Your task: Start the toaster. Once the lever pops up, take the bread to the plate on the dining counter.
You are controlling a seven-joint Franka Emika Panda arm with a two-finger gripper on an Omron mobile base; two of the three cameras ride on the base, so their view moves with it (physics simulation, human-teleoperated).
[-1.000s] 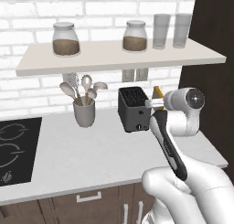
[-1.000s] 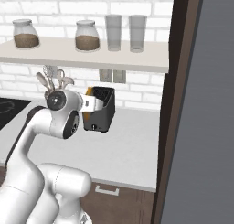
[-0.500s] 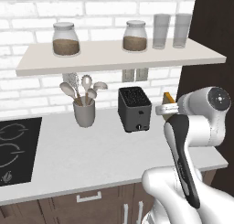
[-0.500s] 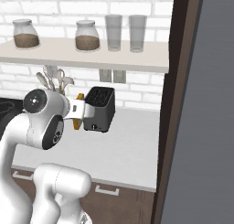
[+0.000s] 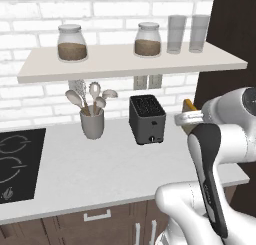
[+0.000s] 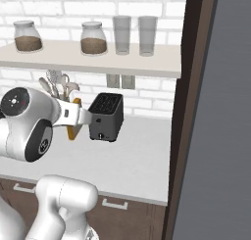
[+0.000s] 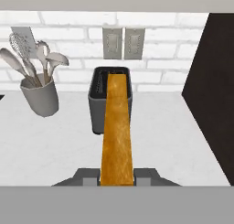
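Carry step. Worktop (image 5: 100,164) largest, then toaster (image 5: 147,119) with empty slots. End effector (image 7: 117,175) clamped on the bread (image 7: 117,136), lifted clear, right of toaster. Next, I reckon: drive to the plate.

Glossy white rounded robot arm (image 5: 225,139) showing dark grey joint bands, round grey end caps, small red mark, bulbous white base

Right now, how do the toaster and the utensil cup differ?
The toaster is boxy and dark grey; the cup is round and light grey. The toaster's slots look empty; the cup holds spoons and a whisk. The cup stands nearer the hob. Both stand upright on the worktop by the brick wall.
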